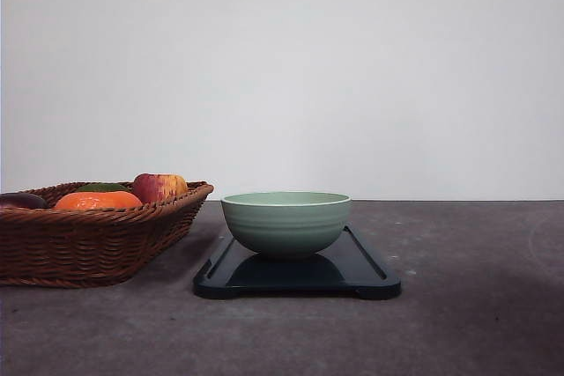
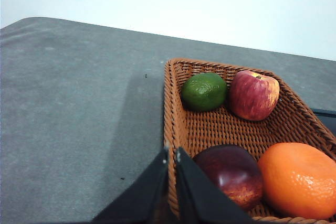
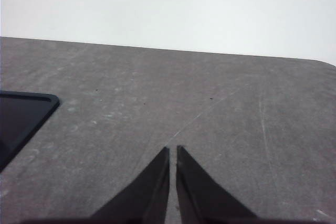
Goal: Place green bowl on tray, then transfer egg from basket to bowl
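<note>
- A round, pale sage-green bowl (image 1: pixel 285 222) with faint ridges on its outside stands upright on the flat, dark blue-black rectangular tray (image 1: pixel 370 281), towards the tray's near half, its reflection showing on the glossy surface beneath it.
- The tray lies on the grey, lightly scuffed table (image 1: pixel 476 323), its low rim and small feet visible from the front.
- Just beside the tray, on the left, sits the shallow brown woven wicker basket (image 1: pixel 79 248), close to the tray but not clearly touching it.
- Seen from the left wrist, the basket holds four fruits: a dark green lime (image 2: pixel 204 92) and a red-and-yellow apple (image 2: pixel 253 95) side by side at the far end, then a deep purple-red plum-like fruit (image 2: pixel 232 173) touching a bright orange (image 2: pixel 299 179) at the near end.
- No egg can be made out among them.
- The left gripper (image 2: pixel 172 153) hangs over the basket's near edge by the purple fruit, its two black fingers pressed almost together with only a thin slit between them, pinching nothing.
- The right gripper (image 3: pixel 172 150) hovers over bare table with a corner of the tray off to one side; its fingers are likewise drawn together to a narrow slit and carry nothing.
</note>
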`<action>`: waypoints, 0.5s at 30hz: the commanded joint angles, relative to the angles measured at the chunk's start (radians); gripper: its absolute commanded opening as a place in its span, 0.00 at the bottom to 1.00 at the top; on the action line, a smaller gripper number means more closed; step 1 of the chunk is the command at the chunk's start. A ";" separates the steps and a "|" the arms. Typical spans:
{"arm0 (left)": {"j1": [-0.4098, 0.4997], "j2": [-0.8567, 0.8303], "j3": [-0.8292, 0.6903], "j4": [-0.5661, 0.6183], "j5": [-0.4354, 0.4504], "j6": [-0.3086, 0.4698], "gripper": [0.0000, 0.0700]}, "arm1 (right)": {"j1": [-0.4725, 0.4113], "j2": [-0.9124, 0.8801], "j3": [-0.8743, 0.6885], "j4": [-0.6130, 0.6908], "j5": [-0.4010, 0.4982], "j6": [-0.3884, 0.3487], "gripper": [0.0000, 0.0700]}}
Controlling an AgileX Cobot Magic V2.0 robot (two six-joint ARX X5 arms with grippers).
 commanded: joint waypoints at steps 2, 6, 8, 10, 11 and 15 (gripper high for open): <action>0.000 -0.001 -0.017 0.010 -0.003 -0.003 0.02 | 0.000 0.000 -0.005 0.006 0.001 0.017 0.02; 0.000 -0.001 -0.017 0.010 -0.002 -0.003 0.02 | 0.000 0.000 -0.005 0.006 0.001 0.017 0.02; 0.000 -0.001 -0.017 0.011 -0.002 -0.003 0.02 | 0.000 0.000 -0.005 0.006 0.001 0.017 0.02; 0.000 -0.001 -0.017 0.010 -0.002 -0.003 0.02 | 0.000 0.000 -0.005 0.006 0.001 0.017 0.02; 0.000 -0.001 -0.017 0.011 -0.002 -0.003 0.02 | 0.000 0.000 -0.005 0.006 0.001 0.017 0.02; 0.000 -0.001 -0.017 0.011 -0.002 -0.003 0.02 | 0.000 0.000 -0.005 0.006 0.001 0.017 0.02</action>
